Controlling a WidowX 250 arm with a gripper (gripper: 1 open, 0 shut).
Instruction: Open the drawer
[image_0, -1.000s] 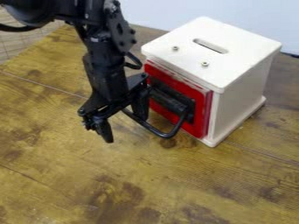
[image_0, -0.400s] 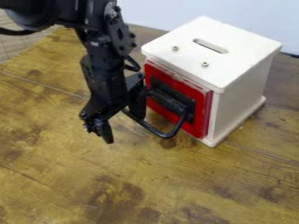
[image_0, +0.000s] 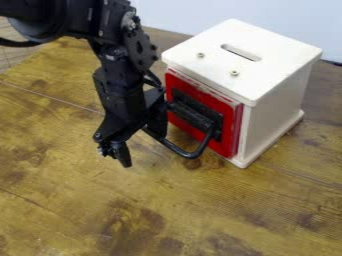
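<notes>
The red drawer (image_0: 225, 122) sits shut in a white cube casing (image_0: 274, 75) at the right of the camera view. A black bracket (image_0: 195, 112) on its front carries a large black looped wire handle (image_0: 185, 150) that juts out above the table. My black gripper (image_0: 136, 132) points down just left of the drawer front, open. One finger (image_0: 118, 143) hangs to the left, the other (image_0: 156, 122) stands beside the loop. Whether that finger touches the wire cannot be told.
The casing has a slot (image_0: 245, 51) and two screws on top. The wooden table (image_0: 80, 210) stretches to the left and front. The arm (image_0: 94, 25) comes in from the upper left.
The gripper has moved slightly down and towards the front. Drawer and handle have not moved.
</notes>
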